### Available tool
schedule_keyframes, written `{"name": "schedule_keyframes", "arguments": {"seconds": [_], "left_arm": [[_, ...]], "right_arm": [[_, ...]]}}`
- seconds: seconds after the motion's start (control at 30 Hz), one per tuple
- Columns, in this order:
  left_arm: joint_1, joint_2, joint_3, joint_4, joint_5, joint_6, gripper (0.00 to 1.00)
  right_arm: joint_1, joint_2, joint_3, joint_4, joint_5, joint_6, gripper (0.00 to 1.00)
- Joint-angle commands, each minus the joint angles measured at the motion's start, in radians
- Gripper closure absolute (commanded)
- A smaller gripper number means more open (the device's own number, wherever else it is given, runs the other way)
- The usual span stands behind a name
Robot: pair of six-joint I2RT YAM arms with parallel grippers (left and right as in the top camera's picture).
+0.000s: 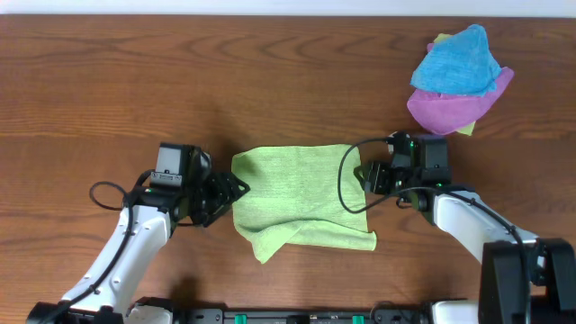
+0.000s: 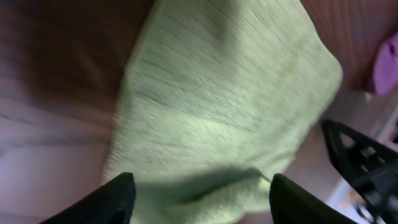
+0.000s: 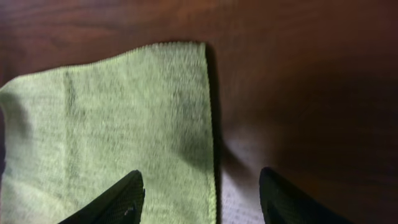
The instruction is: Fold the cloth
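The lime-green cloth point(image 1: 297, 200) lies partly folded and rumpled in the middle of the table, with a loose flap at its front edge. My left gripper point(image 1: 236, 190) is open at the cloth's left edge; in the left wrist view the cloth point(image 2: 224, 118) fills the space between my spread fingers point(image 2: 202, 202). My right gripper point(image 1: 363, 176) is open at the cloth's right edge; in the right wrist view my fingers point(image 3: 202, 199) straddle the cloth's edge point(image 3: 124, 118), one over cloth and one over bare wood. No white tag shows.
A bright blue cloth point(image 1: 457, 61) lies piled on a purple cloth point(image 1: 450, 108) at the back right of the wooden table point(image 1: 135, 81). A black cable point(image 1: 346, 180) loops from the right arm over the green cloth's right side.
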Motion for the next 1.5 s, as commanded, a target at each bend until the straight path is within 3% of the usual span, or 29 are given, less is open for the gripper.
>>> {"name": "schedule_keyframes", "arguments": {"seconds": [0.0, 0.43, 0.7, 1.0, 1.13, 1.27, 1.33, 1.4, 1.47], "left_arm": [[0.006, 0.014, 0.016, 0.023, -0.121, 0.016, 0.26], [0.006, 0.269, 0.016, 0.367, -0.157, -0.117, 0.23], [0.006, 0.373, 0.016, 0.468, -0.158, -0.124, 0.25], [-0.001, 0.435, 0.016, 0.501, -0.145, -0.134, 0.39], [-0.02, 0.462, 0.016, 0.516, -0.138, -0.134, 0.57], [-0.045, 0.488, 0.016, 0.532, -0.136, -0.134, 0.8], [-0.051, 0.502, 0.016, 0.534, -0.132, -0.134, 0.91], [-0.052, 0.509, 0.016, 0.542, -0.132, -0.134, 0.94], [-0.052, 0.51, 0.016, 0.571, -0.132, -0.134, 0.94]], "right_arm": [[0.009, 0.043, 0.021, 0.022, 0.026, -0.02, 0.4], [0.009, 0.219, 0.114, 0.04, -0.046, -0.02, 0.41], [0.05, 0.221, 0.129, 0.04, -0.056, -0.02, 0.43], [0.122, 0.221, 0.129, 0.039, -0.018, -0.021, 0.44], [0.126, 0.222, 0.129, 0.033, -0.003, -0.021, 0.45], [0.126, 0.222, 0.129, 0.032, -0.003, -0.021, 0.55], [0.126, 0.222, 0.129, 0.033, -0.003, -0.021, 0.64], [0.126, 0.221, 0.129, 0.041, -0.003, -0.021, 0.76], [0.126, 0.221, 0.129, 0.066, -0.003, -0.021, 0.94]]}}
